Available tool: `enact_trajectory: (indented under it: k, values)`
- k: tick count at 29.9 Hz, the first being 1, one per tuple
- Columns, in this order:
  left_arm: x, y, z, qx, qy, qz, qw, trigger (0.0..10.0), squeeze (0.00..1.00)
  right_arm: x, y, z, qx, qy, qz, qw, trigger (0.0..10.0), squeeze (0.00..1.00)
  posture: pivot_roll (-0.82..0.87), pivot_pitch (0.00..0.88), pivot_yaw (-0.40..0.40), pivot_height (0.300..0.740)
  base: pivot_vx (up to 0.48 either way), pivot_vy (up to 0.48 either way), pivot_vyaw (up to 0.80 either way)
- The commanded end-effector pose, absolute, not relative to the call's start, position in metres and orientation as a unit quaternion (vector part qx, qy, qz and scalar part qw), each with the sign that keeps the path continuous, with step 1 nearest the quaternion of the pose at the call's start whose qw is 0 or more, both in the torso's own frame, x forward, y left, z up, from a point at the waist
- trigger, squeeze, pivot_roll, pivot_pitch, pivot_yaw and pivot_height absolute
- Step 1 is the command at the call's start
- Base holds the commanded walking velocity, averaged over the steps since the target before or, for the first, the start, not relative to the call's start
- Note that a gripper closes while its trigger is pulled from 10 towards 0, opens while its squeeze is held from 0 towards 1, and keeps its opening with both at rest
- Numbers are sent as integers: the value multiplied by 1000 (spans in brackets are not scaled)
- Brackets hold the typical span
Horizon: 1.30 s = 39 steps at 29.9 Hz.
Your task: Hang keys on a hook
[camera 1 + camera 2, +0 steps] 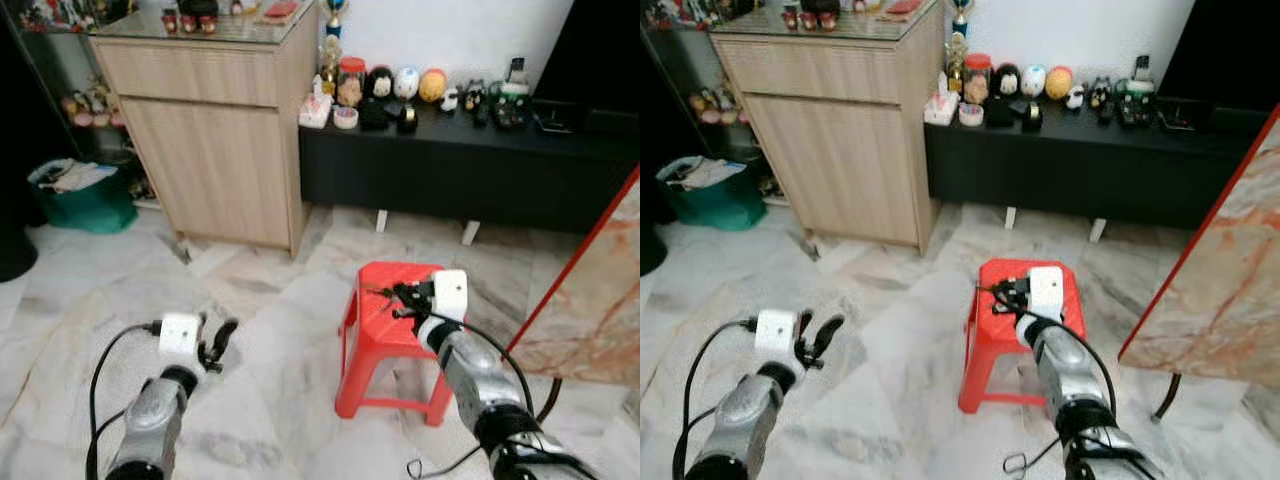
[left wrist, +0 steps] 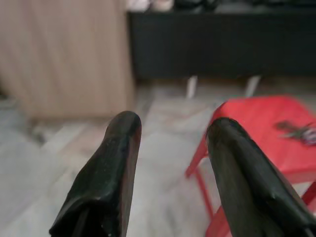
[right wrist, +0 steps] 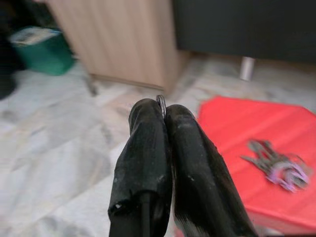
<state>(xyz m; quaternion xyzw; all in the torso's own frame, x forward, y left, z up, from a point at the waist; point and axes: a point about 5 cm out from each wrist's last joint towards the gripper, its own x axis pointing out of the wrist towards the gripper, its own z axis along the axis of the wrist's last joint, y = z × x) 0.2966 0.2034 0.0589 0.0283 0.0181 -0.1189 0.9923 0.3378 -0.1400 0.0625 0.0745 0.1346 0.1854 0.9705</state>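
Two silver arms reach into the lower part of the frame over a pale marble floor [image 1: 260, 400]. At lower left, the left gripper [image 1: 218, 345] hangs above bare floor, its black fingers [image 2: 111, 173] spread apart with nothing between them. Right of centre, the right gripper [image 1: 393, 298] sits over the top of a red plastic stool [image 1: 375, 325]. Its two fingers [image 3: 148, 163] are pressed tightly together, and a thin metal ring [image 3: 161, 104] pokes out from between their tips. In the right wrist view, a bunch of keys [image 3: 276, 165] lies flat on the red seat, off to the side of the clamped fingers and apart from them; I cannot tell whether the ring is linked to that bunch.

Behind the stool, across the upper middle of the frame, runs a low black console [image 1: 470, 160] lined with small figurines and jars. To its left stands a light wooden cabinet [image 1: 215, 130], and a green bin [image 1: 80, 200] sits at the far left edge. A marble-patterned panel with a red edge [image 1: 590, 290] leans in at the right.
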Motion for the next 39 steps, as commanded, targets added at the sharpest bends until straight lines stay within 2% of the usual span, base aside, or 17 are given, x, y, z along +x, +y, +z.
enact_trajectory:
  k: [1,8,10,18,21,28,32,39]
  values:
    - [298,195,73,19,-6,-154,988,10000,0,344,-128,81,74,106,235,964,10000,0,49,0,-38,740,0,0,0]
    - [294,174,95,28,-26,-242,970,10000,0,336,-104,96,56,96,364,925,10000,0,57,0,-46,740,0,0,0]
    - [287,165,100,21,-19,-288,957,10000,0,329,-97,102,41,93,417,903,10000,0,55,0,-47,740,0,0,0]
    - [266,152,104,23,38,-388,921,10000,0,312,-91,105,12,109,499,860,10000,0,54,11,-51,740,0,0,0]
    - [260,149,105,29,59,-416,907,10000,0,308,-91,107,10,113,509,854,10000,0,55,12,-49,740,0,0,0]
    - [257,150,105,31,80,-425,901,10000,0,304,-89,113,10,108,523,845,10000,0,52,10,-45,740,0,0,0]
    - [255,159,92,43,120,-417,900,10000,0,302,-81,124,0,96,543,834,10000,0,50,8,-44,740,0,0,0]
    - [254,161,81,29,141,-411,900,10000,0,297,-73,134,-6,84,571,817,10000,0,45,3,-45,740,0,0,0]
